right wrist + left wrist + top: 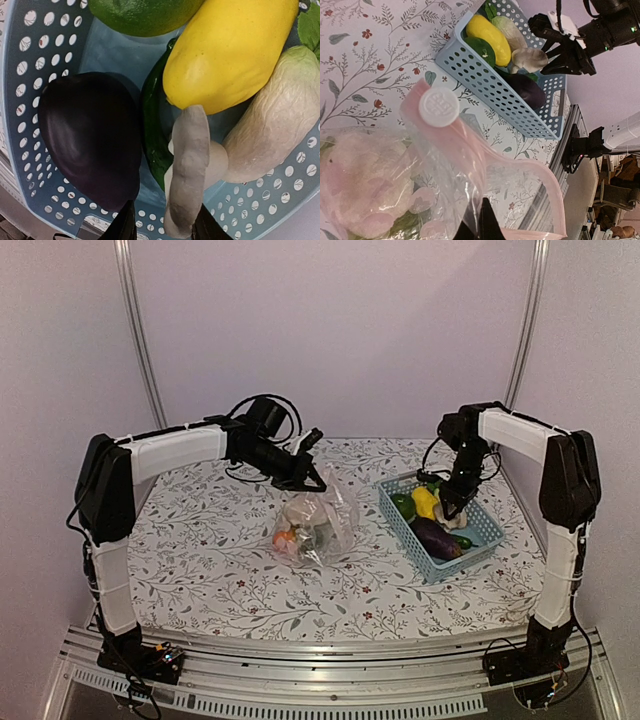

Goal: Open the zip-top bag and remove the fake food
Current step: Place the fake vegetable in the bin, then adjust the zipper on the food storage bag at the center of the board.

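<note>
zip-top bag (485, 165): clear crinkled film fills the near left wrist view, its pink zip edge curving round at the right. It sits on the floral table (200, 560), left of the basket and apart from it.
left gripper (477, 226): fingers closed together, pinching the bag's film near its top.
fake food (365, 185): pale and leafy green pieces show blurred through the film (the top view also shows an orange one).
right gripper (164, 226): low over the blue basket (30, 60), fingers parted, astride a white mushroom-shaped piece (187, 165); one finger stands clear of it.
in the basket: yellow piece (225, 50), eggplant (90, 140), round green piece (145, 12), pale leafy piece (275, 125).
</note>
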Tool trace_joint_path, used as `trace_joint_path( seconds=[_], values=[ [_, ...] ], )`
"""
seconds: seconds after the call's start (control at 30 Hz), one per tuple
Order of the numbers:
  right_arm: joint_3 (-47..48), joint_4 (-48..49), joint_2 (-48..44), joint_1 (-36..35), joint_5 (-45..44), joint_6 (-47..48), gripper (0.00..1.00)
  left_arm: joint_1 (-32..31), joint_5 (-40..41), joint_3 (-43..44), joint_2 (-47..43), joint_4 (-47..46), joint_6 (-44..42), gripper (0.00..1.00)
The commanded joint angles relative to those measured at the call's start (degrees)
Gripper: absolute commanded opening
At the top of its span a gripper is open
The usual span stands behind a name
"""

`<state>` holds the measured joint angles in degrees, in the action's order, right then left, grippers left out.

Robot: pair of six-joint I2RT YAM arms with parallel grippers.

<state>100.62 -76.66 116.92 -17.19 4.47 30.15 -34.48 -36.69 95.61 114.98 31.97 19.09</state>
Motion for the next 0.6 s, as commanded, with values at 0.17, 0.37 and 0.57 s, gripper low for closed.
trace_joint_path(
  seconds=[0.17,0.37,0.57],
  values=[
    [7.6,2.0,-6.8,-1.2,10.4,-7.0,0.53,0.1,-0.3,0.7,-1.1,0.4,-0.2,0.00],
    [0.6,13.3,-13.2,-11.6,15.4,0.9,0.50,0.2,-0.6,0.2,-2.1,-0.8,0.3,0.00],
    [5.2,19.6,-13.1,-18.0,31.2,-7.7,0.48,0.2,0.6,-1.1,-4.0,-2.7,0.9,0.00]
  ],
)
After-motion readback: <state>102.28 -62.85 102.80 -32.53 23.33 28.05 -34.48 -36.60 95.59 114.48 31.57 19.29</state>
